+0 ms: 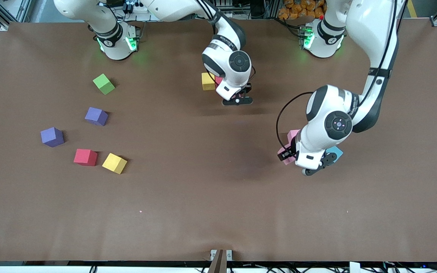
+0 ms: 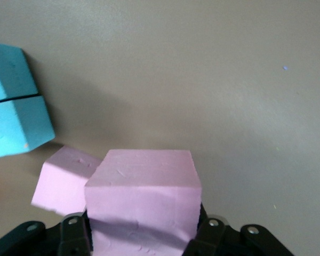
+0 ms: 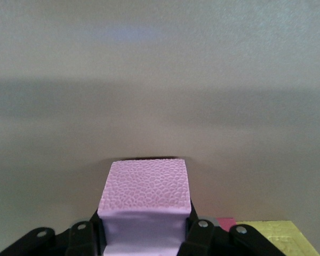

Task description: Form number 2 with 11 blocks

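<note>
My left gripper [image 2: 141,230] is shut on a pink block [image 2: 143,197] well above the table, toward the left arm's end [image 1: 287,155]. A second pink block [image 2: 61,184] lies below the held one [image 1: 293,135]. Two light blue blocks [image 2: 13,106] sit side by side close by, mostly hidden under the hand in the front view [image 1: 336,153]. My right gripper [image 3: 144,230] is shut on another pink block [image 3: 145,197] at mid-table [image 1: 237,99], next to a yellow block [image 1: 208,81] and a red block [image 1: 219,79]. No number 2 shape shows.
Toward the right arm's end lie loose blocks: a green cube [image 1: 104,83], two purple ones [image 1: 96,116] [image 1: 52,137], a red one [image 1: 85,157] and a yellow one [image 1: 114,163]. Bare brown table [image 1: 203,189] spreads between the two groups.
</note>
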### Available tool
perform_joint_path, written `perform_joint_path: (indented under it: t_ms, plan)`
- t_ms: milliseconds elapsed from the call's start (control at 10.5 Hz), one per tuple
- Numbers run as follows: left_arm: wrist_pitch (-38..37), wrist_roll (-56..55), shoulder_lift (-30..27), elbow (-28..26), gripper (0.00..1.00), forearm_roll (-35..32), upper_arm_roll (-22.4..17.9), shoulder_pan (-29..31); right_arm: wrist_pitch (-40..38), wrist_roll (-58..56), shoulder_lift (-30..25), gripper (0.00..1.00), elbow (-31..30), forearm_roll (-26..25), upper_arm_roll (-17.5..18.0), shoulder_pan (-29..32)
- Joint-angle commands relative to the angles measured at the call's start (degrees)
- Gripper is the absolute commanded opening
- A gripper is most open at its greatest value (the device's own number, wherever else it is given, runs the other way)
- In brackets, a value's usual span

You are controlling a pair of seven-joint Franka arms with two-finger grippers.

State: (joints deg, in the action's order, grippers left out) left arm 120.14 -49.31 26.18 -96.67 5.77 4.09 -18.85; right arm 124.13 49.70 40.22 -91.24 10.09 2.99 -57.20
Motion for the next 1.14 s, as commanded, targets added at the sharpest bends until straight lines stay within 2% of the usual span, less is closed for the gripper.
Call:
perform_joint_path:
  t_ms: [0,285,854,1044]
  plan:
    - [-4.81,-0.61,-4.73,-0.72,0.0,-0.23,0.13,-0.05,-0.47,1.98,1.01,0.0,2.03,-0.94,-0.44,-0.8]
    - [-10.44,-0.78,-7.02,-0.63,0.0,-0.06,0.13,-0.13,1.02,1.89,1.44,0.0,2.56,-0.94,-0.53,-0.72]
    - [-15.28,-0.7,-9.83,-0.72,0.0,-0.06,0.13,-0.13,1.29,1.98,2.76,0.0,2.83,-1.29,-0.53,-1.77]
    - [-15.82,-0.52,-9.84,-0.72,0.0,-0.06,1.62,-0.05,1.29,1.98,2.85,0.0,2.83,-1.38,-0.53,-1.86]
